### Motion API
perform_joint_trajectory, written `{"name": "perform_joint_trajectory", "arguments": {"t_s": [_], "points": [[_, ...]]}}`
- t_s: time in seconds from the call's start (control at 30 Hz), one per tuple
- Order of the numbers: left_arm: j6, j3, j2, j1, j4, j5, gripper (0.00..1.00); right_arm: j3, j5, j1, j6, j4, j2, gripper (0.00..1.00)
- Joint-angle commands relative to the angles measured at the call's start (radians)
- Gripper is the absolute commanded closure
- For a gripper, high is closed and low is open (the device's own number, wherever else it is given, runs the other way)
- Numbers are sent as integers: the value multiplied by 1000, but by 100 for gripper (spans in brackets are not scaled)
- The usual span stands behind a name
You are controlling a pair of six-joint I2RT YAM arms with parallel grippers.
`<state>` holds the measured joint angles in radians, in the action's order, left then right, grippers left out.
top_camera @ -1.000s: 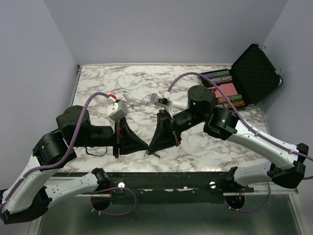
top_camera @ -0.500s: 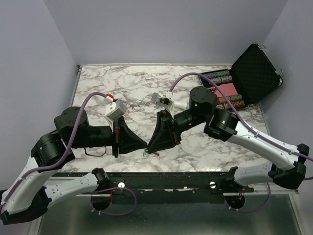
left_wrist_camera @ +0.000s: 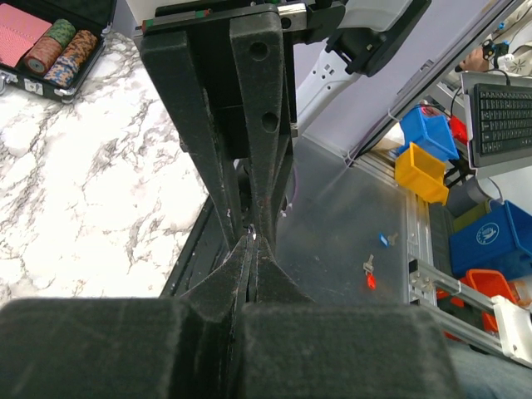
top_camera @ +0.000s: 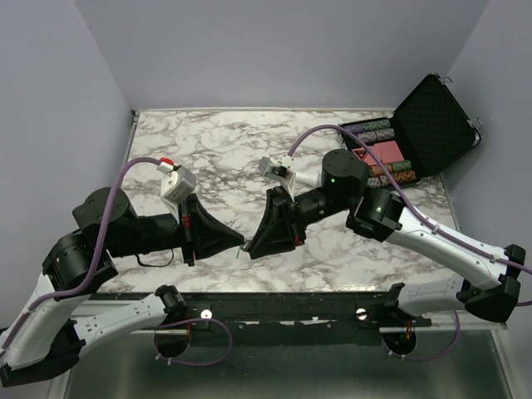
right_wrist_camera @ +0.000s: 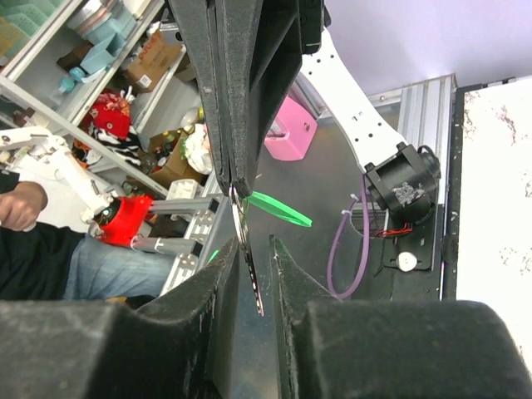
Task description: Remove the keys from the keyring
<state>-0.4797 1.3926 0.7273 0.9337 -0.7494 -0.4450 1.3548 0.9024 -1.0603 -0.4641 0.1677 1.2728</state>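
In the right wrist view, the fingers [right_wrist_camera: 237,100] of my left gripper come down from the top, shut on the thin metal ring of the keyring. Its green fob [right_wrist_camera: 281,209] sticks out to the right. The grey key [right_wrist_camera: 252,278] hangs from the ring into the gap between the fingers of my right gripper [right_wrist_camera: 253,247], which is open. In the top view my left gripper [top_camera: 243,243] and right gripper [top_camera: 253,248] meet tip to tip above the table's near edge. In the left wrist view my left gripper [left_wrist_camera: 252,243] is shut, with only a tiny glint at its tip.
An open black case [top_camera: 420,133] with poker chips stands at the back right of the marble table [top_camera: 216,141]. The black front rail [top_camera: 274,303] runs just below the grippers. The right arm's fingers [left_wrist_camera: 249,125] take up the upper middle of the left wrist view.
My left arm has drawn back to the left, and its gripper tip has shifted left with it. The right gripper has stayed nearly in place.
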Motion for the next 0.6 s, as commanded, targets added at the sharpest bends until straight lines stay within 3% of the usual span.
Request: {"name": "perform_joint_trajectory", "arguments": {"t_s": [0.0, 0.2, 0.57], "points": [[-11, -12, -3, 7, 22, 26, 100, 15, -37, 0, -5, -33, -10, 68], [-14, -20, -2, 5, 25, 37, 100, 21, -79, 0, -8, -54, -33, 66], [-22, -24, 6, 7, 35, 40, 100, 9, -114, 0, -15, -74, -40, 75]]}}
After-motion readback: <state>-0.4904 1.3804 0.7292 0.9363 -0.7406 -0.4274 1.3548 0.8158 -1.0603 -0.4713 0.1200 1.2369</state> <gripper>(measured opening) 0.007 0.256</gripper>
